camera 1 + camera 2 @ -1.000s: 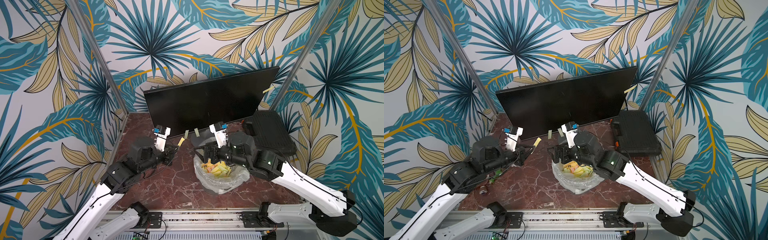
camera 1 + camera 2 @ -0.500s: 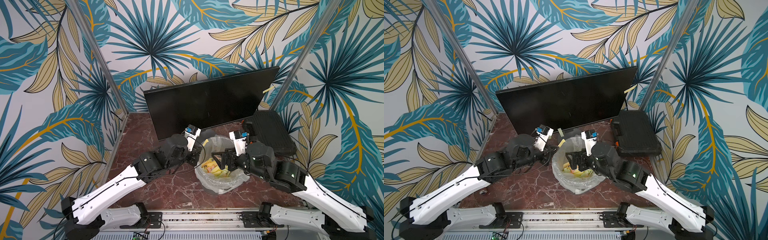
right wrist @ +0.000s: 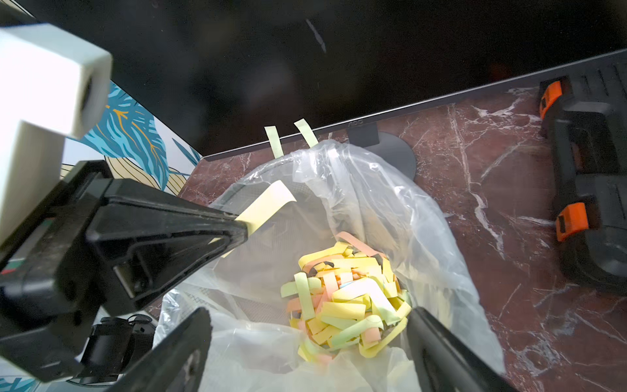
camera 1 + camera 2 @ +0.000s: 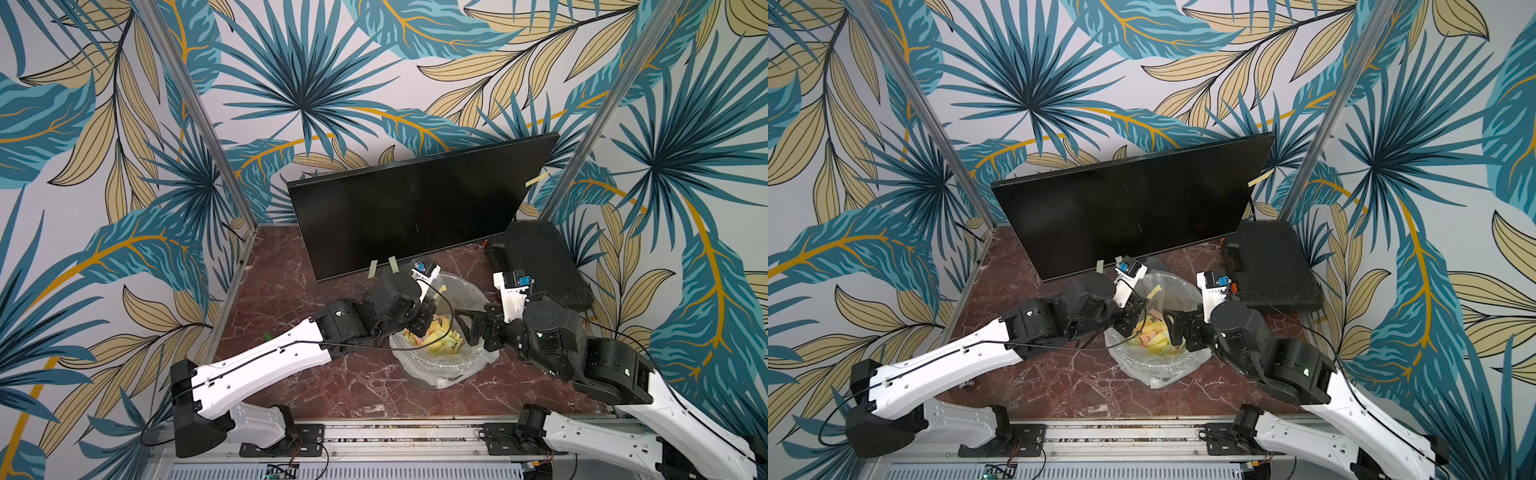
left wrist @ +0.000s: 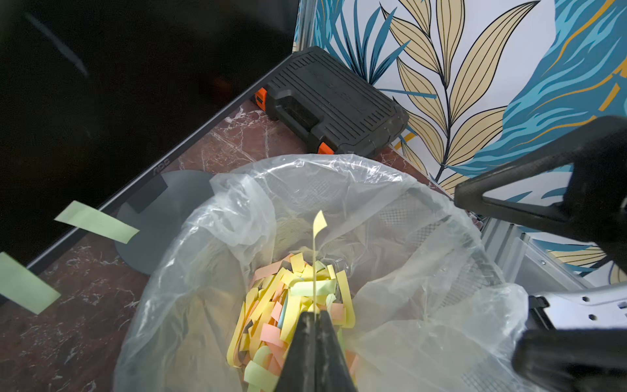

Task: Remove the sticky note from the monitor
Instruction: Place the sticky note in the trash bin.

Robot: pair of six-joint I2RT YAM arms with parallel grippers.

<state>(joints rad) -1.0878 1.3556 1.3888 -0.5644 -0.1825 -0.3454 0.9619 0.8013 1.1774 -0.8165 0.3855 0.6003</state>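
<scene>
Two claws hang over the lined bin (image 5: 339,163): the left claw (image 5: 314,314) pinches a yellow sticky note (image 3: 268,203) above the heap of paper strips (image 3: 346,298), and the right claw (image 3: 310,312) gapes wide. Beyond the bin, the monitor (image 4: 415,208) stands at the back of the tabletop (image 4: 291,291), with two green notes (image 4: 373,269) on its lower edge and a third note (image 4: 536,179) on its right edge.

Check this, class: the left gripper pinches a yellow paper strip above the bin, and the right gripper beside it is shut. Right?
Not quite: the right gripper is open, its jaws spread wide in the right wrist view. The left gripper does pinch the yellow strip above the bin.
</scene>
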